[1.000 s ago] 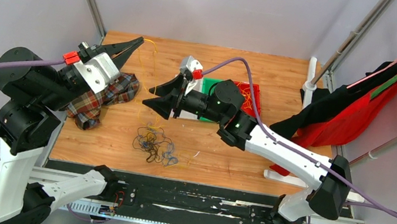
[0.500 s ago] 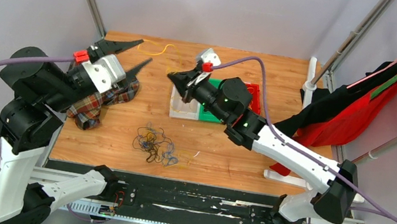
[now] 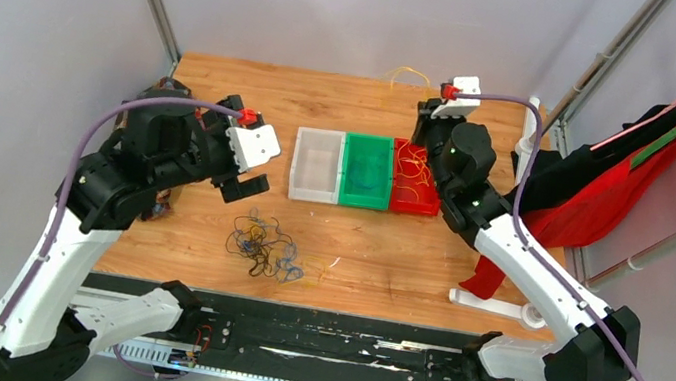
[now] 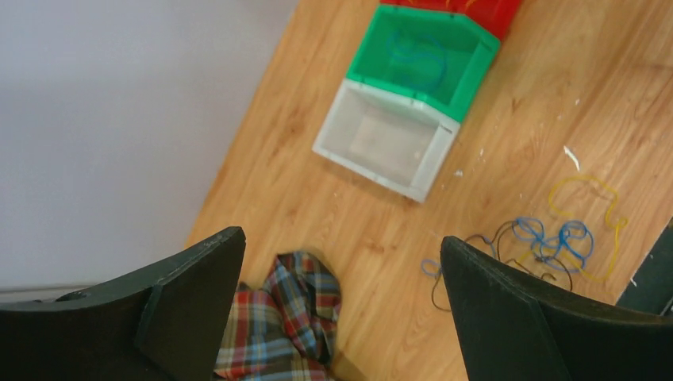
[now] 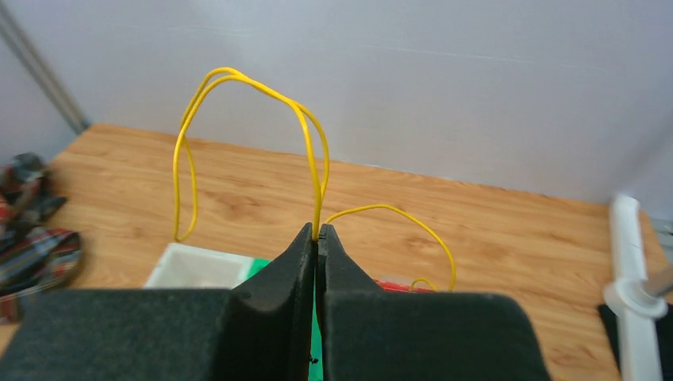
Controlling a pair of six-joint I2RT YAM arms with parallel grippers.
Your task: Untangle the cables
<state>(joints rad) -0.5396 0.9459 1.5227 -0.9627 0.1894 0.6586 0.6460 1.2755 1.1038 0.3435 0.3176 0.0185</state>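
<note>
We are noting the right gripper [image 5: 317, 232] pinching a yellow cable [image 5: 238, 79] between jaws that are pressing fully together. The cable is arching up above the fingertips and drooping on both sides. One strand is hanging over the clear bin [image 5: 198, 270], the other curving down toward the red bin [image 5: 397, 283]. In the top view this gripper is sitting raised at the far side of the table [image 3: 404, 261], just behind the red bin, which is holding more loose yellow strands. The left gripper [image 4: 341, 242] is hanging with its jaws spread wide and nothing between them, above the table beside the plaid cloth [image 4: 294, 317]. The main tangle of cables [image 3: 265, 245], with yellow, black and blue strands knotted together, is lying on the wood near the front edge, apart from both grippers and in front of the bins. A blue cable [image 4: 417, 59] is lying coiled inside the green bin [image 4: 476, 71], which is sitting between the clear and red ones.
</note>
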